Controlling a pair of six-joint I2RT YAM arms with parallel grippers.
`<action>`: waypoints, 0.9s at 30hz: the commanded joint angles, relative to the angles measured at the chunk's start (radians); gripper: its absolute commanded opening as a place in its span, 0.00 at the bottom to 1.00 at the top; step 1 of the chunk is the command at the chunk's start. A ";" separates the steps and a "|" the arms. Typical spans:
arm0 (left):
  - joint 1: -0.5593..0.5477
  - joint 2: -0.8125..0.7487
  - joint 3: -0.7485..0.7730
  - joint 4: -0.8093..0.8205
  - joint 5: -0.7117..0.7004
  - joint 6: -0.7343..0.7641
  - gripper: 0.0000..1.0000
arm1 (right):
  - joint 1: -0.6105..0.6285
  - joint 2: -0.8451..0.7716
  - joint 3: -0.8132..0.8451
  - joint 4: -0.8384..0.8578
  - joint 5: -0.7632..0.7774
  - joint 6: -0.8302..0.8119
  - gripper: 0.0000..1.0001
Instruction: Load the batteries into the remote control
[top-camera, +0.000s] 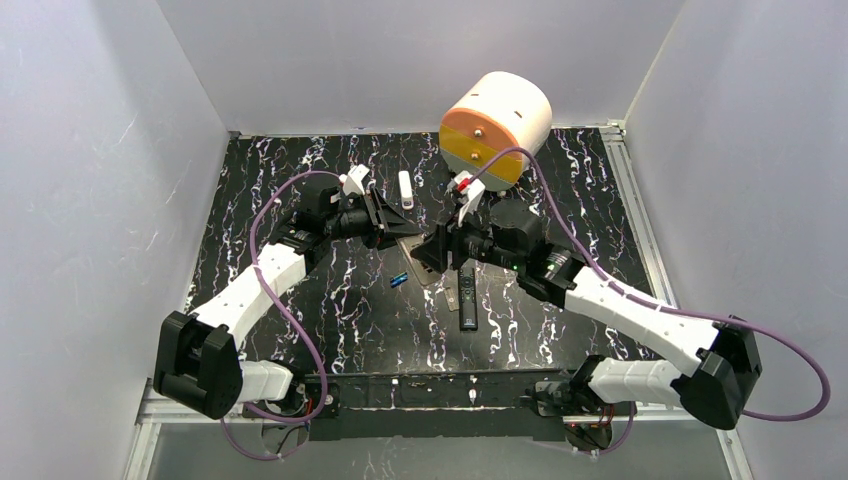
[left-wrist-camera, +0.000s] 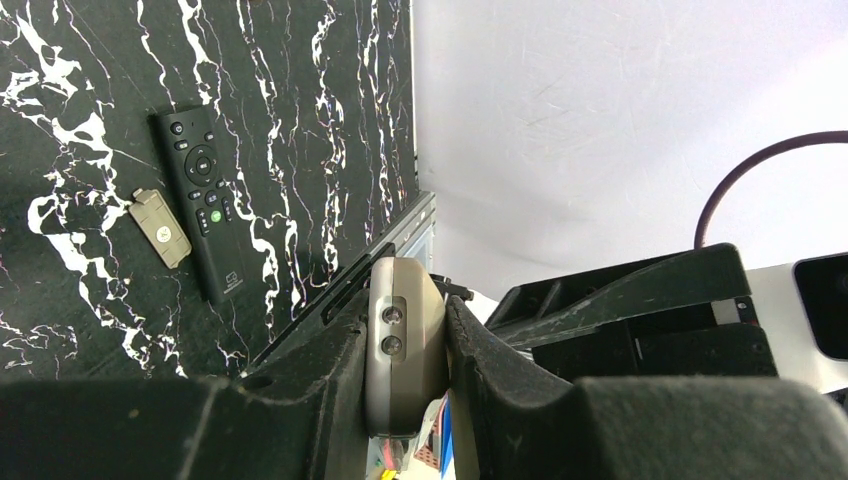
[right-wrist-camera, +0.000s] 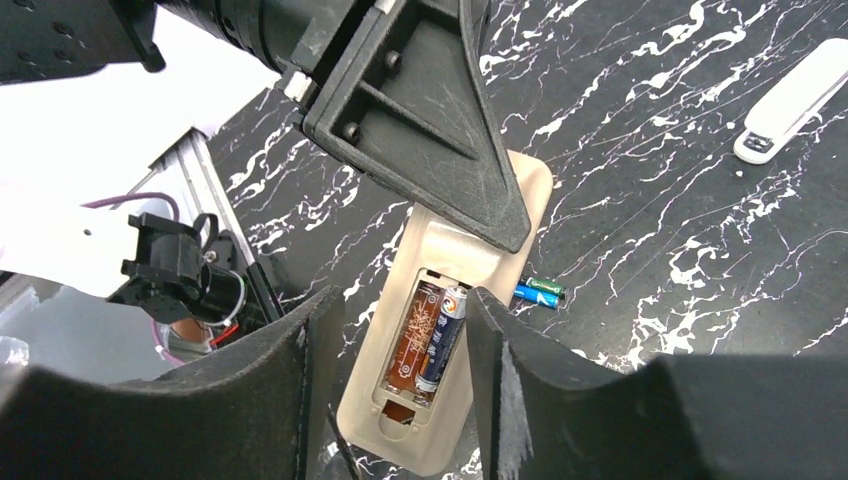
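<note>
The remote control (right-wrist-camera: 455, 250) lies back-up, its greyish-tan back showing and its battery compartment open. My left gripper (left-wrist-camera: 405, 350) is shut on the remote's far end (top-camera: 412, 252). One dark battery (right-wrist-camera: 442, 335) lies in the right slot; the other slot shows bare orange-brown board. My right gripper (right-wrist-camera: 400, 300) hangs open just above the compartment, one finger on each side, holding nothing. It shows in the top view right of the remote (top-camera: 434, 252). A shiny blue battery (right-wrist-camera: 538, 292) lies on the table beside the remote (top-camera: 398, 279).
A slim black remote (left-wrist-camera: 205, 215) lies near the right gripper (top-camera: 467, 297), with a small tan battery cover (left-wrist-camera: 160, 228) next to it. A narrow white stick (right-wrist-camera: 790, 100) lies further back (top-camera: 406, 190). A big white and orange drum (top-camera: 495, 125) stands at the back edge.
</note>
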 joint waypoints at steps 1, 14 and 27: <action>-0.001 -0.006 0.042 0.006 0.027 0.011 0.00 | 0.001 -0.057 0.007 0.076 0.045 0.084 0.60; -0.003 -0.028 0.041 0.010 -0.011 0.041 0.00 | 0.000 -0.146 -0.159 0.062 0.495 0.543 0.99; -0.002 -0.029 0.066 0.017 -0.051 0.064 0.00 | -0.002 -0.209 -0.404 0.380 0.458 1.146 0.99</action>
